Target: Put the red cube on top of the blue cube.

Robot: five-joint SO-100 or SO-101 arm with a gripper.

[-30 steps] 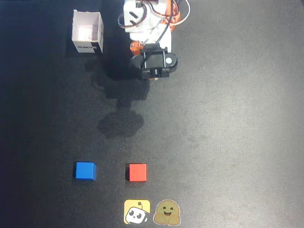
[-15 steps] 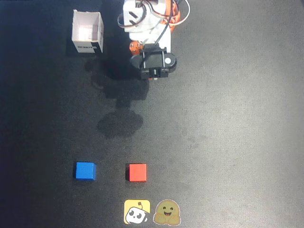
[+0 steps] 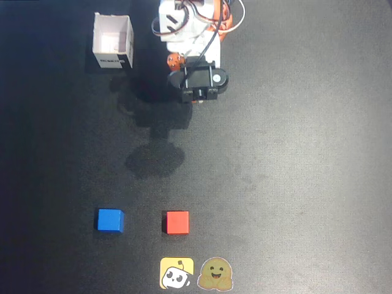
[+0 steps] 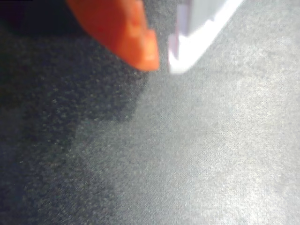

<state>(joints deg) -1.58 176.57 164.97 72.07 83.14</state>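
Note:
In the overhead view the red cube sits on the dark mat near the front, with the blue cube about a cube's width and a half to its left; they are apart. The arm is folded at the back, far from both cubes. In the wrist view my gripper shows at the top, the orange fingertip and the white fingertip nearly touching, with nothing between them. Only bare mat lies below it; no cube shows in the wrist view.
An open white box stands at the back left. Two stickers lie at the front edge just below the red cube. The arm's base is at the back centre.

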